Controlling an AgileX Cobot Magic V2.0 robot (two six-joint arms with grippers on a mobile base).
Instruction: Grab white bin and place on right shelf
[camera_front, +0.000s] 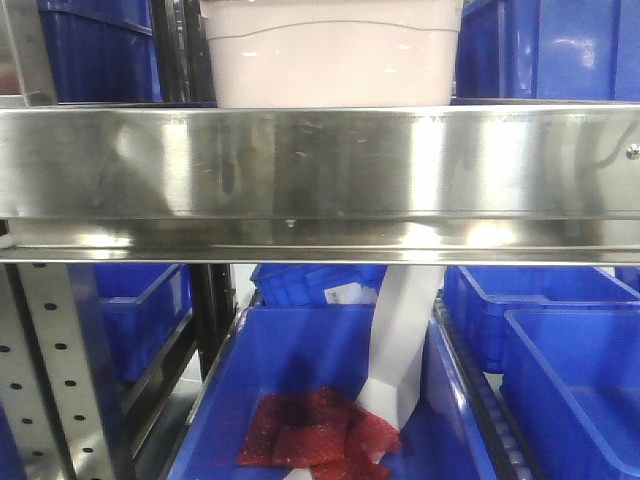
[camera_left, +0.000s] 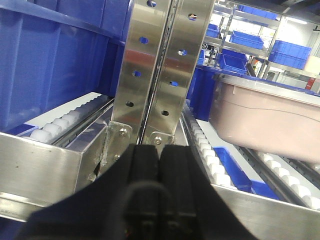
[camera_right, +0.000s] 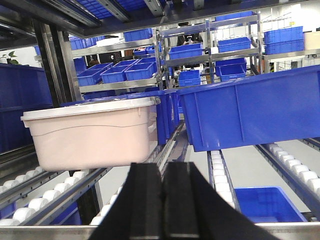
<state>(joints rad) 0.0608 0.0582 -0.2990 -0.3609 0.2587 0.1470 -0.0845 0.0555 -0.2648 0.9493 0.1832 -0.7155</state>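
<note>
- White bin sat on the roller lane of the steel rack, just behind the wide front rail — squarely centred in the front view, lid on, nothing gripping it.
- Judged already delivered to the right shelf, or else not yet picked; no way to tell which from these frames.
- Left gripper: fingers pressed together, nothing between them — clenched empty, aimed at the perforated uprights with the bin off to its right, apart from it.
- Right gripper: fingers likewise closed flat against each other, empty, low at the shelf edge, bin ahead and to the left, well clear.
- Rested on white rollers between metal guide rails — probably free to creep along the lane, so worth checking that it had settled.
- Neighbour on the same level: big blue bin close beside the white one, little side clearance.
- Lower tier held open blue bins, one with red packets and a white paper strip.
- Room beyond: rows of steel racks stacked with more blue bins — warehouse-style, brightly lit.
</note>
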